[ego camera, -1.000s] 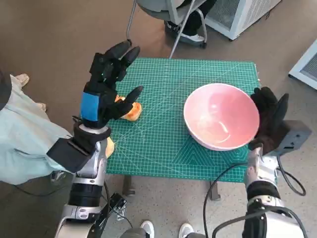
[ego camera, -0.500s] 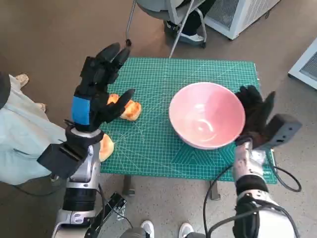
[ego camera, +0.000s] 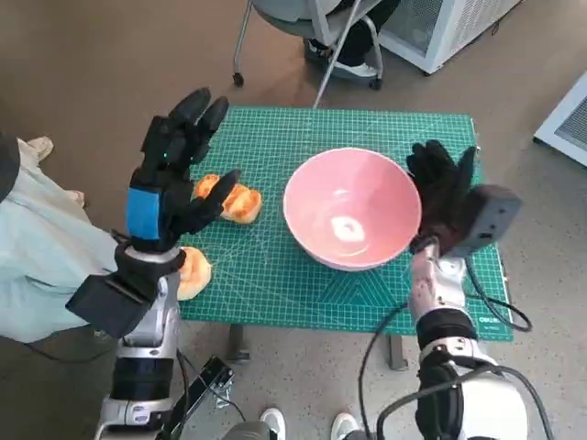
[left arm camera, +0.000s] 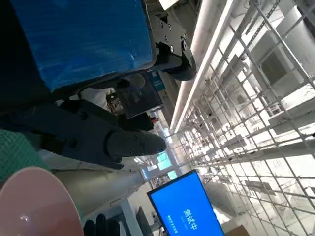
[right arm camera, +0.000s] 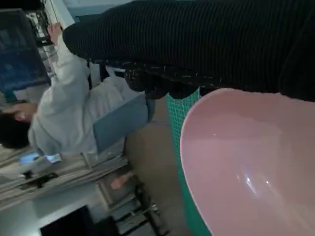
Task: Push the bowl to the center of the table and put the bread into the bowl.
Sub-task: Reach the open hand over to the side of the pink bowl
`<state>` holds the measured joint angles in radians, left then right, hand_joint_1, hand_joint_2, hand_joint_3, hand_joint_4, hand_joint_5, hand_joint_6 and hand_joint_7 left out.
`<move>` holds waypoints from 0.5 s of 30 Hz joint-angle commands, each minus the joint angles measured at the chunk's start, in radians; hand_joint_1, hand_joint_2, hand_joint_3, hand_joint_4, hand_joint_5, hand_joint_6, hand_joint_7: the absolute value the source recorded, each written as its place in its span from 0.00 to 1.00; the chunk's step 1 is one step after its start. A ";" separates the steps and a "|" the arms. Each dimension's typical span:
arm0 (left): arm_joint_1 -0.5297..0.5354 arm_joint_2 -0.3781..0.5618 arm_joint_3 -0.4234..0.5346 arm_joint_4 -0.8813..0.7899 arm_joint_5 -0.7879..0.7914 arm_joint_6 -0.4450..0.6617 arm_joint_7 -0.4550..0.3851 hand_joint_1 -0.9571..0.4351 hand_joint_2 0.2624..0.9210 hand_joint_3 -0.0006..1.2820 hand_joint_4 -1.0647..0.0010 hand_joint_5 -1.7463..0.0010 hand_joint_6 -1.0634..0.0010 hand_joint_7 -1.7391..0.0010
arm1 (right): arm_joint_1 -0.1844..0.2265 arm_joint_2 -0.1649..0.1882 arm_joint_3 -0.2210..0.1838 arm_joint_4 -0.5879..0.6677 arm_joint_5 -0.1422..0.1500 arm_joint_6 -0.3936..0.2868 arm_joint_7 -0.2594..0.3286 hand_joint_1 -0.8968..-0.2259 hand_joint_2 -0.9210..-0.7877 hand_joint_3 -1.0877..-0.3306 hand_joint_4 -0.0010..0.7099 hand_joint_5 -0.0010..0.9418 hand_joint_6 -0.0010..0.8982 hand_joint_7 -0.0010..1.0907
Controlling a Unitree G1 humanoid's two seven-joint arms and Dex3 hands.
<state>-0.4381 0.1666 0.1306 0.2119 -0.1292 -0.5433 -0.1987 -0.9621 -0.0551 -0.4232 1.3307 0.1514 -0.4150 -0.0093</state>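
The pink bowl [ego camera: 352, 208] sits on the green cutting mat [ego camera: 275, 137] that covers the bench, a little to the right of the mat's middle, upright and with nothing but glare in it. The right hand [ego camera: 443, 188], in its black knitted glove, stands with fingers spread and pointing up, flat against the bowl's right rim; it holds nothing. The right wrist view shows the same glove as a dark band touching the bowl's pink rim [right arm camera: 246, 162], with a person in a pale top [right arm camera: 64, 113] seated beyond the bench.

The bread [ego camera: 231, 201], a golden roll, lies on the mat's left part, only a little apart from the bowl. The left hand [ego camera: 170, 174] hovers above the bench's left edge, fingers apart and raised, thumb reaching toward the bread; whether the thumb touches it cannot be told. It holds nothing. A 2nd orange-brown piece [ego camera: 193, 272] lies at the mat's near left corner, beside the left forearm
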 commanded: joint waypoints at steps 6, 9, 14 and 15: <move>0.026 0.007 0.006 -0.033 0.023 0.011 0.029 0.42 1.00 0.21 0.56 0.98 0.68 0.78 | -0.020 0.029 -0.017 0.017 0.012 0.057 0.007 0.51 0.00 0.34 0.41 0.01 0.16 0.59; 0.029 0.014 0.009 -0.029 0.025 0.013 0.030 0.41 1.00 0.21 0.56 0.99 0.68 0.78 | -0.023 0.024 -0.021 0.016 0.013 0.062 0.013 0.52 0.00 0.34 0.39 0.00 0.14 0.62; 0.025 0.048 0.018 -0.012 0.044 0.015 0.026 0.42 1.00 0.21 0.56 0.99 0.68 0.79 | -0.033 0.004 -0.005 0.008 -0.005 0.042 0.019 0.55 0.00 0.33 0.37 0.00 0.12 0.65; 0.023 0.057 0.019 -0.008 0.050 0.016 0.025 0.41 1.00 0.21 0.56 0.99 0.68 0.79 | -0.035 0.001 0.000 0.007 -0.010 0.035 0.018 0.56 0.00 0.33 0.36 0.00 0.11 0.67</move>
<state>-0.4179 0.1920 0.1370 0.1987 -0.1039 -0.5318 -0.1763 -0.9957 -0.0381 -0.4308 1.3317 0.1518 -0.3765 0.0033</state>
